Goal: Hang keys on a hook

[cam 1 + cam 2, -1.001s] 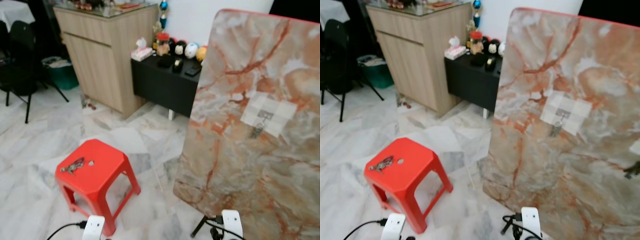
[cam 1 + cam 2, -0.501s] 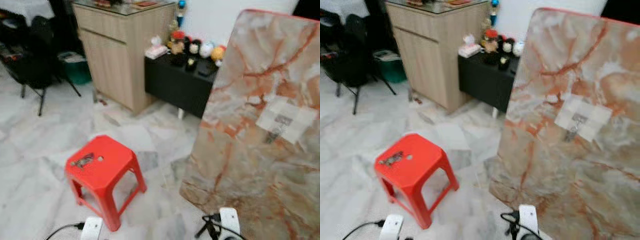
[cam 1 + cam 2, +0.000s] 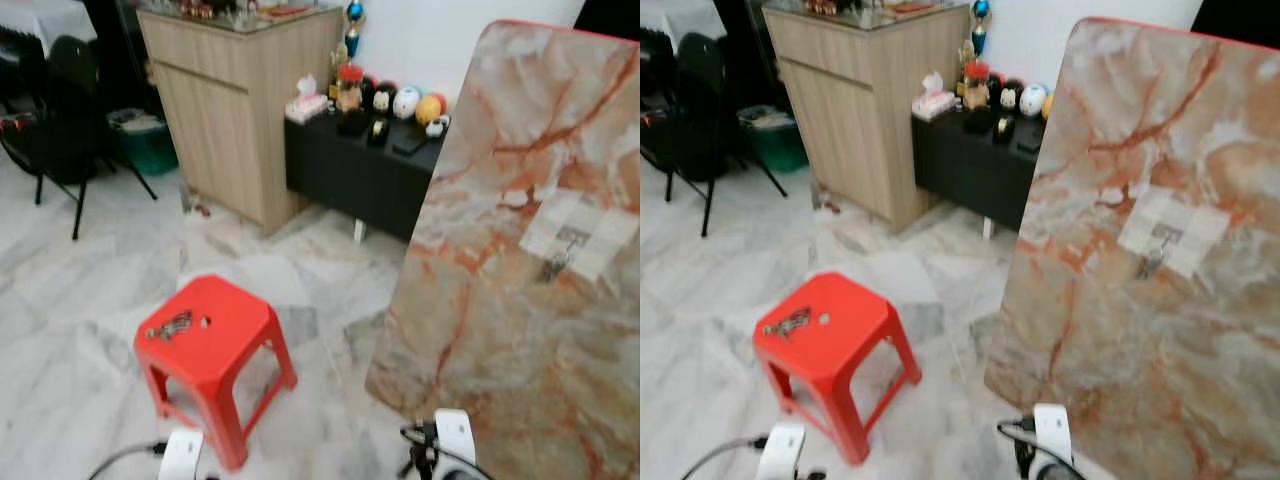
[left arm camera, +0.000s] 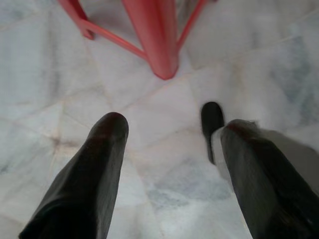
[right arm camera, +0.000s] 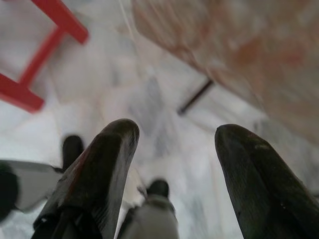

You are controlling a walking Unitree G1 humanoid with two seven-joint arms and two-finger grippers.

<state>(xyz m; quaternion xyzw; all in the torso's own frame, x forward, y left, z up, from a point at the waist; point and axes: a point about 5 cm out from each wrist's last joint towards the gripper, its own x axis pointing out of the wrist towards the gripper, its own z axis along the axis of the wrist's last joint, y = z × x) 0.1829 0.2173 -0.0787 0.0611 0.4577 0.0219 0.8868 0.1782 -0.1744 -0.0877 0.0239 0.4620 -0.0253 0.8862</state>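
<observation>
The keys [image 3: 170,326] lie on the red stool [image 3: 225,352], left of the marble board [image 3: 520,300] carrying the hook [image 3: 556,262]. My left gripper [image 4: 169,144] and right gripper [image 5: 174,144] hang spread, empty, above the floor.

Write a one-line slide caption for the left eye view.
Keys lie on a red stool on the marble floor, left of a leaning marble-patterned board with a hook.
</observation>
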